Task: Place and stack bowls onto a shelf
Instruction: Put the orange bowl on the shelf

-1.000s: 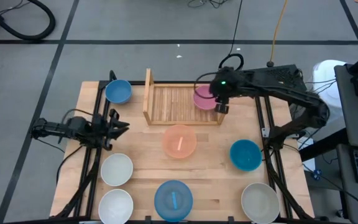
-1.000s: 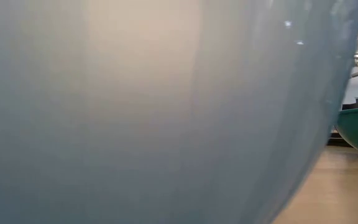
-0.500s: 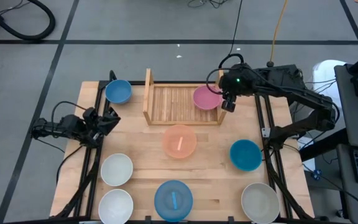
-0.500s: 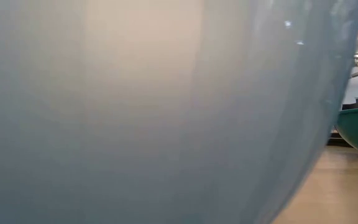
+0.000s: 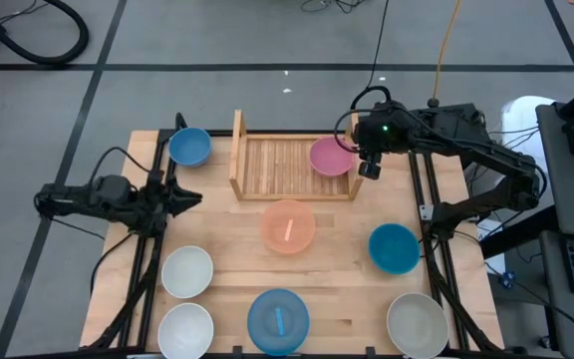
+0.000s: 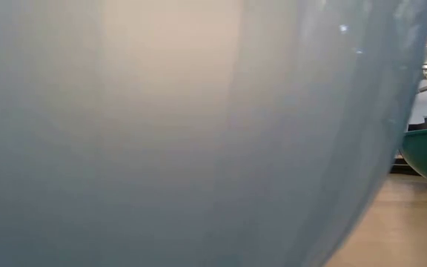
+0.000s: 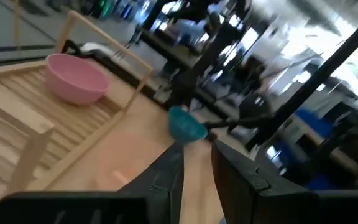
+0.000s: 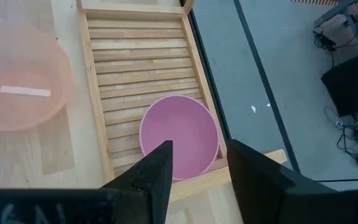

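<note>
A pink bowl [image 5: 329,157] rests by its base on the slats at the right end of the shelf [image 5: 277,165]. My right gripper [image 5: 368,170] hangs open above that end's side board; in its wrist view the open gripper [image 8: 197,168] frames the pink bowl [image 8: 179,134] from well above. My left gripper [image 5: 193,198] stands open and level over the table's left edge, left of the shelf. In its wrist view the gripper [image 7: 197,171] points across the table toward the pink bowl [image 7: 76,78] and a teal bowl [image 7: 185,124]. Nothing lies between either pair of fingers.
Loose bowls stand on the table: blue [image 5: 189,146] at far left, peach [image 5: 287,225] before the shelf, teal [image 5: 394,247] at right, two white [image 5: 187,271] [image 5: 185,329], blue [image 5: 278,321] and grey-beige [image 5: 417,324] near the front. The blue bowl's wall [image 6: 184,133] fills the low view.
My right gripper has drawn back from over the pink bowl toward the table's right edge and risen a little; the bowl stays on the shelf. My left gripper has risen, tipped up to level and rolled about its own axis.
</note>
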